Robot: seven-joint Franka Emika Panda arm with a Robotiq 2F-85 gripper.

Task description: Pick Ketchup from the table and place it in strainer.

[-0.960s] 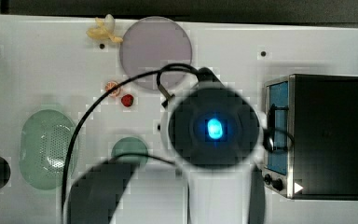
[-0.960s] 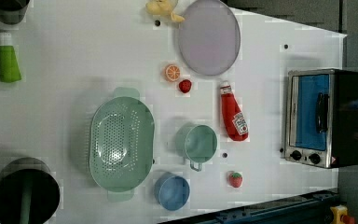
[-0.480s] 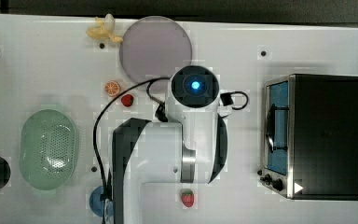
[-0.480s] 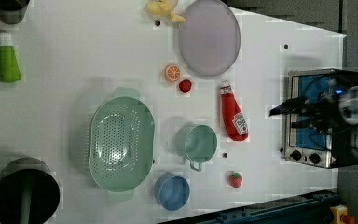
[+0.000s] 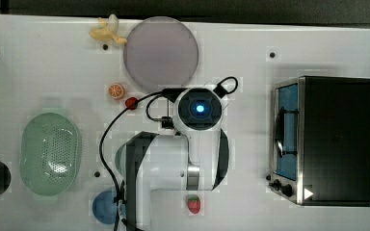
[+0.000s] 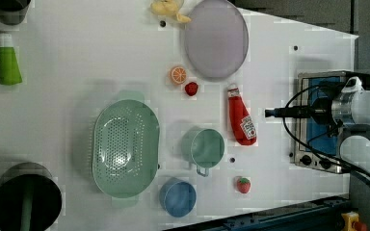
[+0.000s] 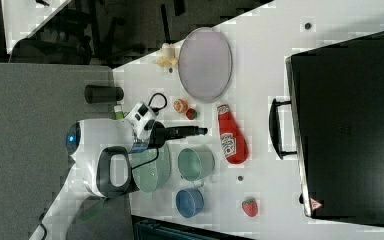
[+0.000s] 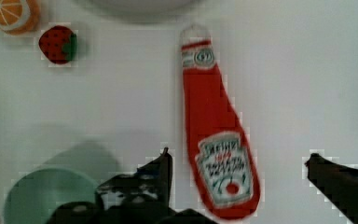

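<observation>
Lying flat on the white table (image 6: 77,72), the Ketchup (image 8: 216,135) sits below the gripper (image 8: 242,182), label end between the spread fingers (image 8: 161,172) (no contact). Red bottle, white cap toward the grey plate (image 6: 216,38); strainer (image 6: 125,148) well apart.

The Ketchup (image 8: 214,140) just in front of the hand (image 8: 237,172) looks like smooth red plastic with a slight sheen, a white cap and a printed paper-like label. The bench (image 6: 77,57) under the hand is a matt white surface. The strainer (image 6: 125,148), well away from the hand, is pale green plastic, its perforated bottom catching glossy highlights. The toaster oven (image 5: 335,139) beyond the hand has a matt black shell and a brushed metal front.
</observation>
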